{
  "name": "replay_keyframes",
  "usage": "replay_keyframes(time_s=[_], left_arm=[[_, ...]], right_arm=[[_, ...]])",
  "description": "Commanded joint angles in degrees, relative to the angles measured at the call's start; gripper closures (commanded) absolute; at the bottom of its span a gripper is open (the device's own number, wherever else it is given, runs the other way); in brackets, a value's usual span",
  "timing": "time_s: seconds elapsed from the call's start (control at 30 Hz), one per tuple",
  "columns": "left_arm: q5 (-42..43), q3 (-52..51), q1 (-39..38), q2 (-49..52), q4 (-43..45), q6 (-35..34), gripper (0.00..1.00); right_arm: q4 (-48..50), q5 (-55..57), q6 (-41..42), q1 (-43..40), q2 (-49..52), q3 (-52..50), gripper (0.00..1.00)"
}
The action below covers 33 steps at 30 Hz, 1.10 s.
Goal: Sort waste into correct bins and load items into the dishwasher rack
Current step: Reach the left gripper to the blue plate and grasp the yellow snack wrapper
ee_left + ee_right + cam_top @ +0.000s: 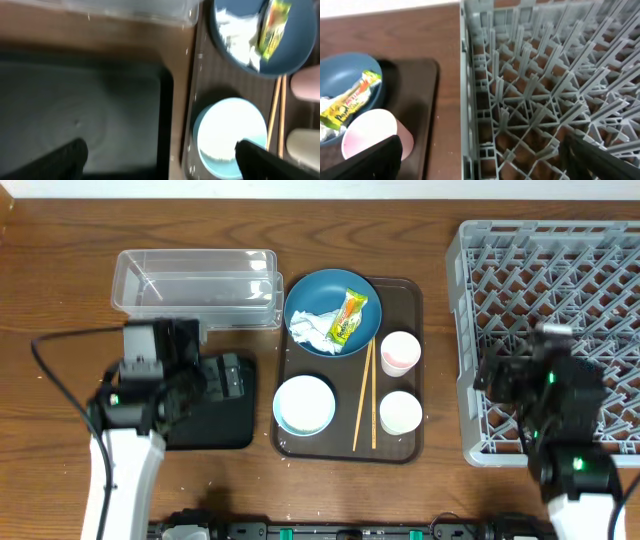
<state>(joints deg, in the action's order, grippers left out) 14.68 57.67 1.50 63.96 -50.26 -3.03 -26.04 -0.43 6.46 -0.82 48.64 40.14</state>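
A dark blue plate (325,295) on the brown serving tray (412,300) carries crumpled white tissue (312,329) and a snack wrapper (348,315). On the same tray are a light blue bowl (304,403), a pink cup, a white cup (400,352) (400,412) and wooden chopsticks (366,395). My left gripper (160,162) is open above the black tray (75,100). My right gripper (487,162) hangs open over the left side of the grey dishwasher rack (545,75), beside a cup (370,135). Nothing is held.
The clear tub (195,285) stands behind the black tray (215,430) at the left. The rack (550,330) fills the right side of the table. Bare wooden tabletop runs between the serving tray and the rack.
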Motion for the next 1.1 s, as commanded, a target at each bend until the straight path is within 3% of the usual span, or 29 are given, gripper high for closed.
replay_keyframes(time_s=[0.0, 0.13, 0.33, 0.63, 0.93, 1.07], left_arm=[[-0.28, 3.45, 0.17, 2.64, -1.25, 2.97, 0.03], [0.55, 3.43, 0.11, 3.06, 1.60, 2.99, 0.03], [1.51, 6.73, -3.08, 6.82, 7.85, 3.06, 0.04], [-1.95, 16.85, -14.84, 23.15, 17.86, 6.05, 0.07], [-6.43, 17.31, -25.07, 39.08, 32.68, 7.76, 0.08], [-6.40, 17.31, -26.80, 45.57, 35.21, 7.72, 0.16]], right_arm=[[-2.01, -1.70, -0.72, 0.48, 4.63, 4.96, 0.01], [-0.92, -8.28, -0.76, 0.48, 6.84, 5.88, 0.01], [-0.37, -8.39, -1.40, 0.48, 7.08, 5.88, 0.01], [-0.57, -8.39, -1.38, 0.48, 7.13, 5.88, 0.01], [-0.61, -8.41, -1.38, 0.48, 7.13, 5.88, 0.01], [-0.61, -8.41, -1.38, 0.48, 7.15, 5.88, 0.01]])
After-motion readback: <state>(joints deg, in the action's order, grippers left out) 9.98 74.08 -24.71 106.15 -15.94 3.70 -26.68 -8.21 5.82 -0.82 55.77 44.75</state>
